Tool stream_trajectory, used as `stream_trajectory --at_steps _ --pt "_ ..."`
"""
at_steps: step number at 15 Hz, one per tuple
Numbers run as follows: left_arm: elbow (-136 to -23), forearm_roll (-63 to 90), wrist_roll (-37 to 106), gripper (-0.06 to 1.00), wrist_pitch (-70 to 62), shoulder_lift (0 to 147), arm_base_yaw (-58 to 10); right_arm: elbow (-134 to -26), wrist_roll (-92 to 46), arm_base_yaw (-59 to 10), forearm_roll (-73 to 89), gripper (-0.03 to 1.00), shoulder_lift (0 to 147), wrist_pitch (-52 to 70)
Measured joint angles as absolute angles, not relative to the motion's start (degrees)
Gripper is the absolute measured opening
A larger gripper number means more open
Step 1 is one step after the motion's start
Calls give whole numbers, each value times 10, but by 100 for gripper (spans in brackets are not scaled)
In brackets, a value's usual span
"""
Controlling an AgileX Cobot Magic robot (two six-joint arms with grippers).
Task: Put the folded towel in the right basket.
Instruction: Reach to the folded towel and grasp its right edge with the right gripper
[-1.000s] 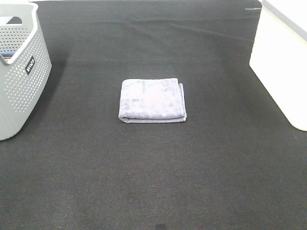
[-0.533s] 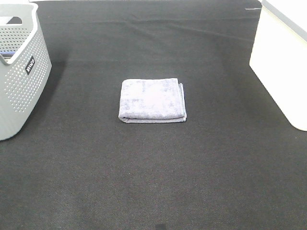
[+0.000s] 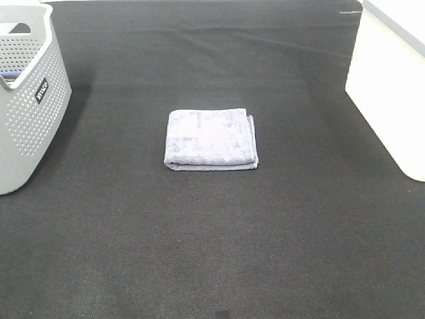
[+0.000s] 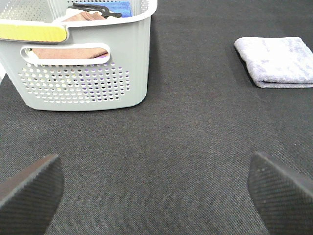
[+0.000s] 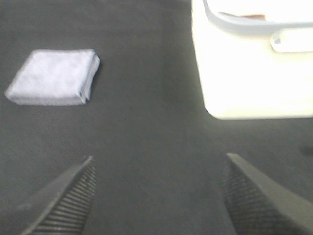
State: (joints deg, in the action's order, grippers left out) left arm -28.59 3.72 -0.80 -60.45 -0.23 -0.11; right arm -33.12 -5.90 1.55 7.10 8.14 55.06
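Folded towel (image 3: 211, 139) flat, apart from right basket (image 3: 392, 86); right tool (image 5: 159, 193) seemingly spread.

- We list this as a staged tabletop test bench, likely a lab.
- Black fabric cover (image 3: 212, 252) across the whole surface.
- Grey perforated basket (image 3: 30, 126) holding cloths (image 4: 68, 52) at one side; plain white basket (image 3: 388, 100) at the other.

table (image 3: 212, 252): black cloth | centre: folded towel (image 3: 210, 139) (lilac-grey, flat) | upper left edge: grey basket (image 3: 26, 113) | upper right edge: white basket (image 3: 392, 93)
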Motion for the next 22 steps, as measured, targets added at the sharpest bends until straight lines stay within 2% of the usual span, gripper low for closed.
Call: stream_trajectory --at_steps 5,6,7,14,19,22 --pt "-286 37 -8 97 -604 -2 -1 -504 -70 15 147 69 394 501" --pt "-286 37 -8 97 -604 -2 -1 -504 -70 15 147 69 394 501" --pt "-286 37 -8 97 -604 -2 -1 -545 -84 15 164 69 456 503" --pt "-286 37 -8 97 -604 -2 -1 -867 -136 14 228 69 833 607" --pt "-286 37 -8 97 -604 -2 -1 -1021 -109 -109 152 67 1027 615" --pt "-286 37 -8 97 -604 -2 -1 -1049 -76 -131 165 67 1116 624"
